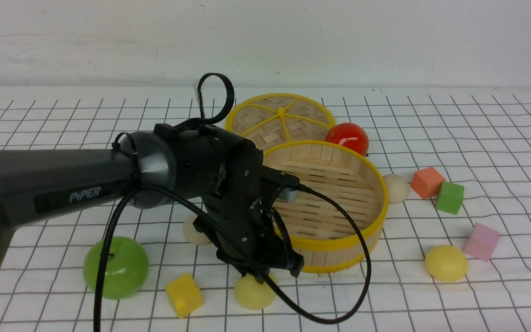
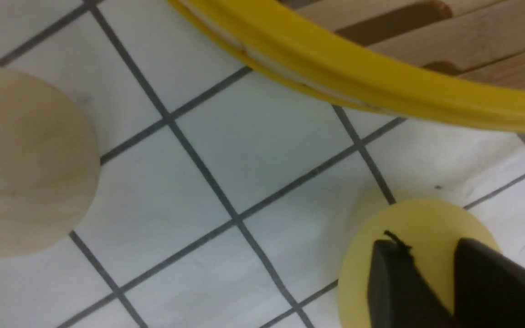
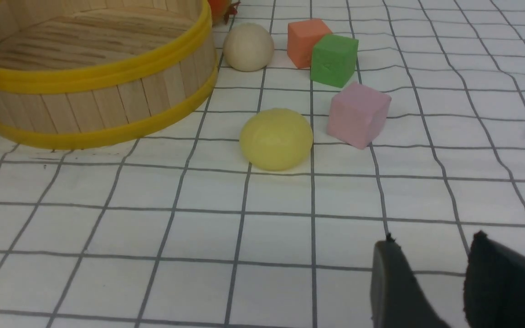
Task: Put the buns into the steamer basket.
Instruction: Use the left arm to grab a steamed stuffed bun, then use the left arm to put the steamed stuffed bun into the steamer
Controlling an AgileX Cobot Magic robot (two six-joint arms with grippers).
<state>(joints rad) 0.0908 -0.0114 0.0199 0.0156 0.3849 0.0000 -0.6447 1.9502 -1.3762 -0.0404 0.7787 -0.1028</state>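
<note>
Pickup step: L gripper (image 2: 428,243) hovering at yellow bun (image 1: 255,295), jaws apart; R gripper (image 3: 432,239) also gaping. Next likely needing L opening wider, lowering around bun, then closing.

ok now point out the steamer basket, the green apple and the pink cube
steamer basket (image 1: 382,193): front view, on its yellow rim
green apple (image 1: 120,272): front view, middle of its side
pink cube (image 3: 358,114): right wrist view, near its middle
</note>
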